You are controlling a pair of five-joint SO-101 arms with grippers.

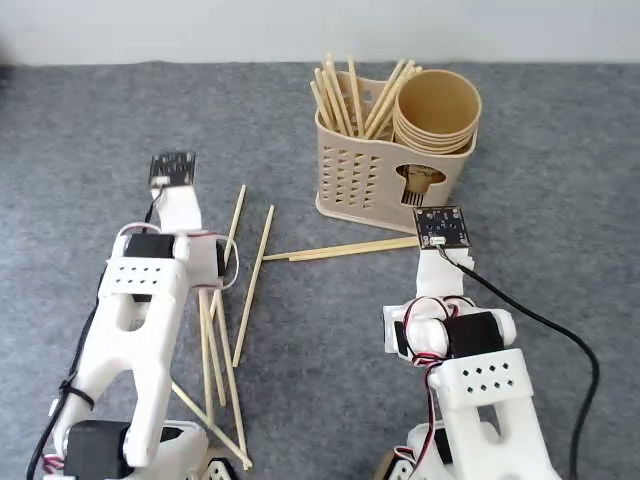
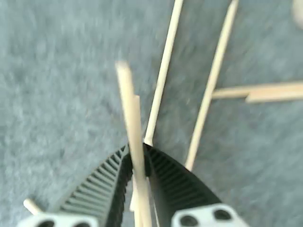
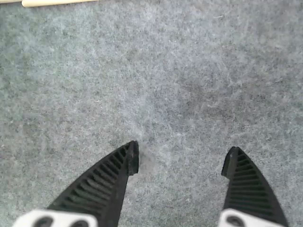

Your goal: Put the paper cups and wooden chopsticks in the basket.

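A beige slotted basket (image 1: 350, 182) stands at the back of the grey carpet. It holds a stack of paper cups (image 1: 437, 108) and several wooden chopsticks (image 1: 350, 95). My left gripper (image 2: 137, 149) is shut on chopsticks (image 2: 130, 109) that stick out past its tips, above the carpet. Two loose chopsticks (image 2: 163, 75) (image 2: 213, 85) lie just ahead of it. A pair of chopsticks (image 1: 345, 250) (image 2: 265, 91) lies between the arms, in front of the basket. My right gripper (image 3: 182, 158) is open over bare carpet, with one chopstick end (image 3: 57, 2) far ahead of it.
More loose chopsticks (image 1: 215, 370) lie on the carpet beside the left arm (image 1: 150, 290), near the front edge. The right arm (image 1: 460, 345) stands in front of the basket, and its black cable (image 1: 560, 340) trails off to the right.
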